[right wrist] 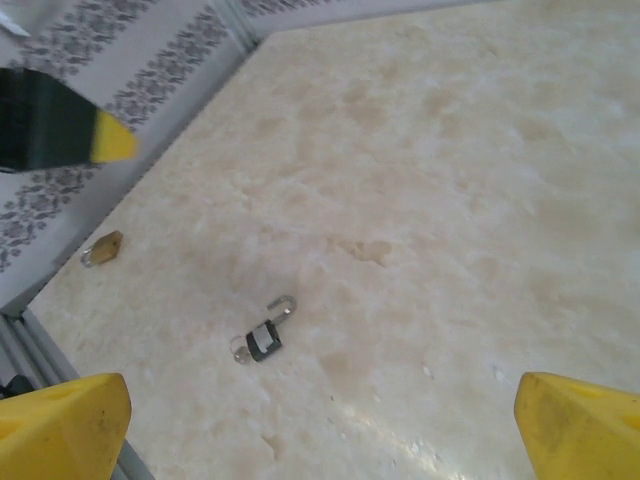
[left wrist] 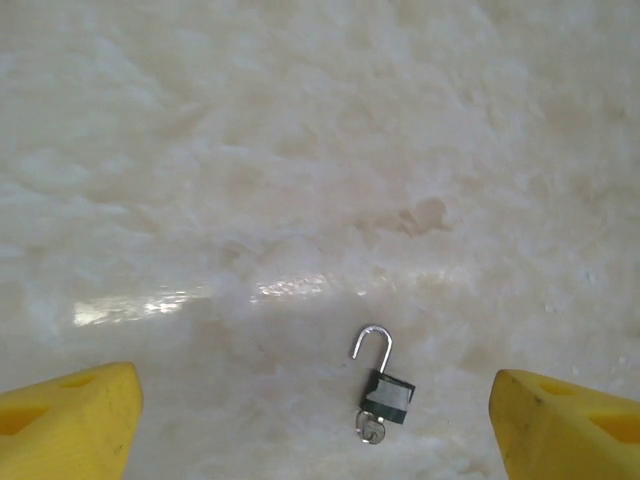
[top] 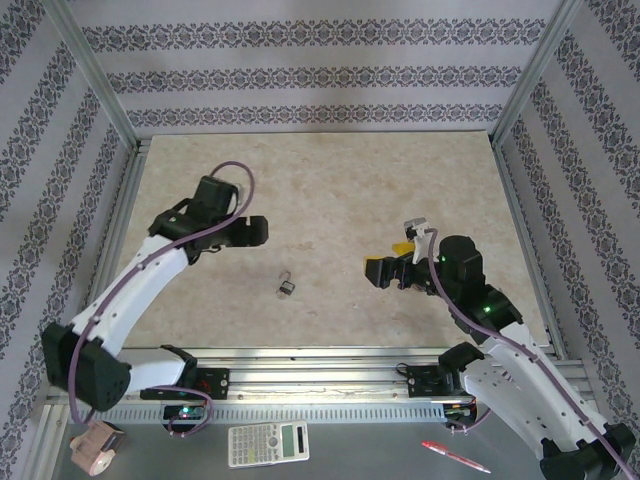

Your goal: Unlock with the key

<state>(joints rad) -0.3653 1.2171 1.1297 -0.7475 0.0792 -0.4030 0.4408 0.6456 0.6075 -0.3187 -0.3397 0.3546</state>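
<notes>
Lying flat on the pale marbled table [top: 330, 180], the small padlock [top: 286, 288] sits toward 6 o'clock from the table's middle, between the two arms and touching neither.

In the left wrist view the padlock [left wrist: 385, 392] has its silver shackle [left wrist: 372, 342] swung open at the 12 o'clock end. The key [left wrist: 369, 430] sticks out of the dark body at the 6 o'clock end.

The left gripper [top: 252, 230] hangs at about 10 o'clock from the padlock in the top view. Its yellow fingers [left wrist: 68, 425] are spread wide and nothing is between them but bare table. Seen from that wrist, the padlock lies low between the two tips.

The right gripper [top: 388, 262] is at roughly 2 o'clock from the padlock, and its fingers [right wrist: 62, 428] are also wide apart and hold nothing. From the right wrist the padlock [right wrist: 265, 337] lies at 7 o'clock from the frame's middle, shackle pointing to 1 o'clock. A small brass-coloured object [right wrist: 103, 247], too blurred to identify, rests at 10 o'clock from it near the table's edge.

Off the table at 6 o'clock, a calculator [top: 268, 443], a red pen [top: 455, 456] and a tape roll [top: 95, 447] lie on the grey surface.
</notes>
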